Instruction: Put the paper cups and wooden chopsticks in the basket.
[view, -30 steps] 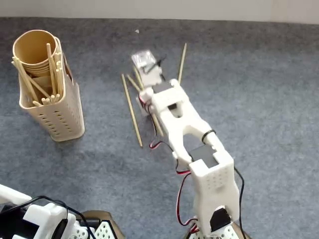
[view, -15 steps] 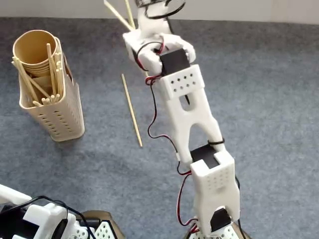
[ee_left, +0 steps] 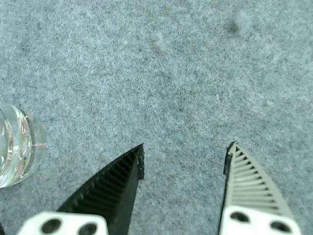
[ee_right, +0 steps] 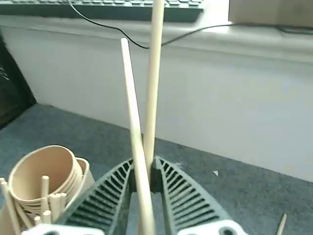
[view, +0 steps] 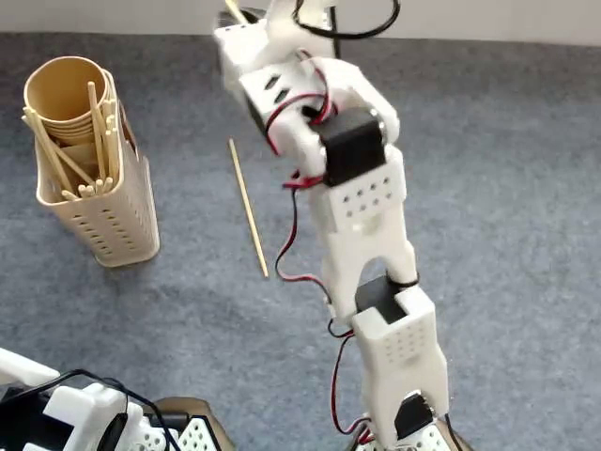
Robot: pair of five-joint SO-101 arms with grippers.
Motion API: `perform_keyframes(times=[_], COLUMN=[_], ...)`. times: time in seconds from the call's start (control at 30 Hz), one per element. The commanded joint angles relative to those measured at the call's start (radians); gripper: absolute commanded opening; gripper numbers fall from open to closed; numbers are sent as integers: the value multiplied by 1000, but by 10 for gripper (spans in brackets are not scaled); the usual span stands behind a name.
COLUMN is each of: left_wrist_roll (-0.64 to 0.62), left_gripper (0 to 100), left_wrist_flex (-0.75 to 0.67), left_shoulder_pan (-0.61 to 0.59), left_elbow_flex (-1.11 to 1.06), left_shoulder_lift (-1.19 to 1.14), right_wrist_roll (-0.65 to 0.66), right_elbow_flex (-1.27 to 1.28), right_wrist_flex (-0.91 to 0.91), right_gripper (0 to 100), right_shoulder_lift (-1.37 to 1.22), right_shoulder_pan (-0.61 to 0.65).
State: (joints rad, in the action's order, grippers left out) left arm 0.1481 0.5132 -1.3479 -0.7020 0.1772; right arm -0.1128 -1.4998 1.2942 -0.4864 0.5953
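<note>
My right gripper (ee_right: 144, 176) is shut on two wooden chopsticks (ee_right: 154, 73) that stick up and cross just above its fingers. In the high view it is raised at the far edge of the table (view: 246, 28), with a chopstick tip (view: 235, 11) poking out. To the left stands the cream basket (view: 103, 216), holding stacked paper cups (view: 64, 89) and several chopsticks; the cups (ee_right: 44, 171) also show to the left of my right gripper. One chopstick (view: 248, 209) lies on the grey carpet between basket and arm. My left gripper (ee_left: 183, 156) is open over bare carpet.
A clear round glass-like object (ee_left: 14, 144) sits beside my left gripper. Another chopstick end (ee_right: 281, 223) lies on the carpet on the far side. The left arm's base (view: 75, 413) is at the near left corner. A white wall borders the far edge.
The right arm has lifted two chopsticks off the carpet and swung them up toward the far edge, then slightly left. The single chopstick on the carpet has stayed put.
</note>
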Motion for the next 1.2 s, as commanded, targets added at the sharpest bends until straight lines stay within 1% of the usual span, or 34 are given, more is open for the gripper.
perform_keyframes(times=[0.0, 0.07, 0.17, 0.3, 0.37, 0.4, 0.5, 0.57, 0.67, 0.73, 0.83, 0.97, 1.17], left_wrist_roll=[20, 49, 51, 51, 51, 51, 51, 51, 52, 52, 52, 52, 52], left_gripper=[277, 277, 277, 277, 277, 277, 277, 277, 277, 277, 277, 277, 277], left_wrist_flex=[-8, -8, -8, 14, 14, 14, 14, 14, 14, 14, 14, 14, 12], left_shoulder_pan=[-7, -7, -7, -7, -7, -7, -7, -7, -7, -7, -7, -7, -7], left_elbow_flex=[7, 7, 5, 7, 7, 7, 10, 8, 8, 7, 7, 7, -18], left_shoulder_lift=[33, 33, 30, 30, 35, 35, 36, 35, 28, 28, 28, 27, 28], right_wrist_roll=[-75, -100, -98, -98, -87, -54, 112, 157, 115, 92, 92, 92, 92], right_elbow_flex=[-76, -104, -116, -145, -206, -240, -294, -288, -286, -286, -286, -286, -286], right_wrist_flex=[-8, -59, -193, -254, -275, -286, -329, -329, -320, -348, -375, -377, -377], right_gripper=[5, 5, 5, 5, 5, 5, 5, 5, 5, 5, 5, 5, 5], right_shoulder_lift=[-1, -41, -179, -351, -377, -384, -372, -355, -348, -331, -277, -248, -265], right_shoulder_pan=[8, -27, -73, -77, -51, -38, 4, 16, 51, 102, 188, 265, 320])
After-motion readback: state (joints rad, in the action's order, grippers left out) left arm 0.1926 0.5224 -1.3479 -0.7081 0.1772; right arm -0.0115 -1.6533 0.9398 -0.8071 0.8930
